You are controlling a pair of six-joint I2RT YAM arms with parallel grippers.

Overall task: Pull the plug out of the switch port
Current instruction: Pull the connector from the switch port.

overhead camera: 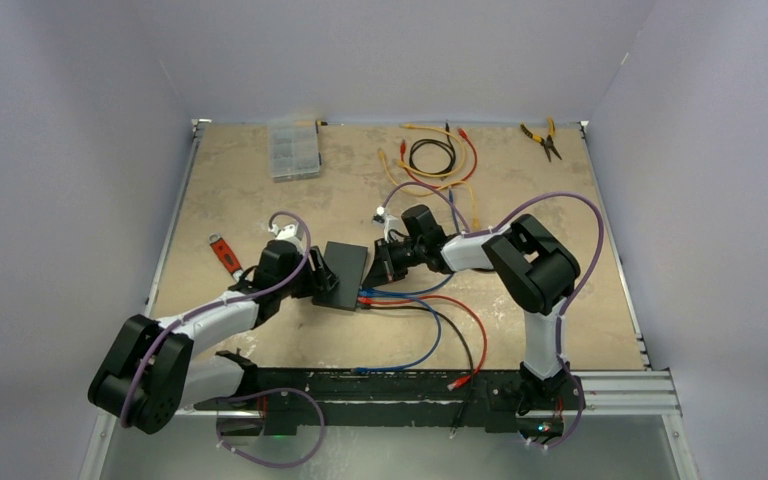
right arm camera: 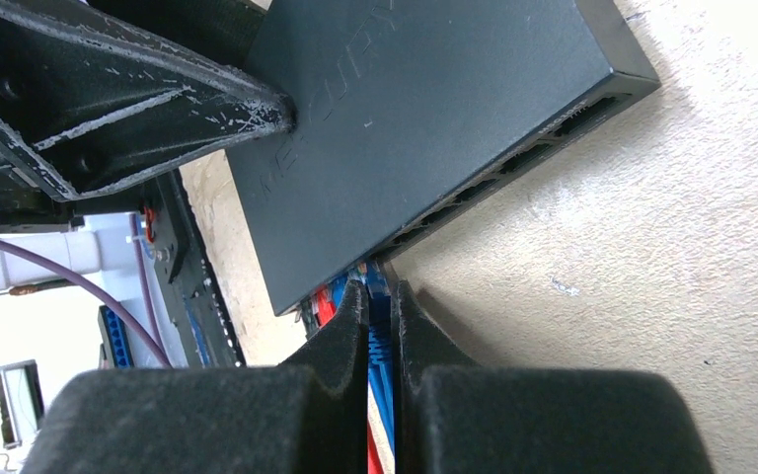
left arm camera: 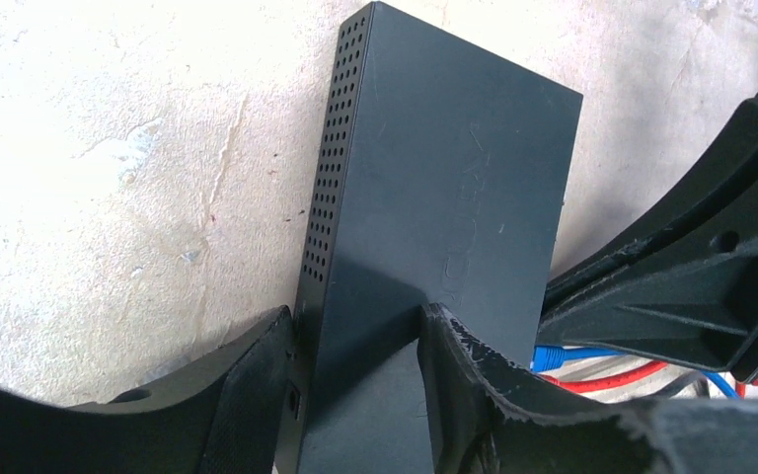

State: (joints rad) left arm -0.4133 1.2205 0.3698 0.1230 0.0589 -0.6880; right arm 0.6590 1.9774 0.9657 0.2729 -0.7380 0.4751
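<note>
Switch (overhead camera: 345, 268), a flat matte-black rectangular box, lying on the beige counter (overhead camera: 240, 180) mid-scene, between the two arms. At left, the left gripper (left arm camera: 355, 326) straddles its near end with jaws part-spread: one finger is against the perforated side wall and the other is on the top face. Whether they clamp cannot be told. At right, the right gripper (right arm camera: 382, 294), jaws pressed together, pinches the blue plug (right arm camera: 380, 341) at the socket row.
</note>
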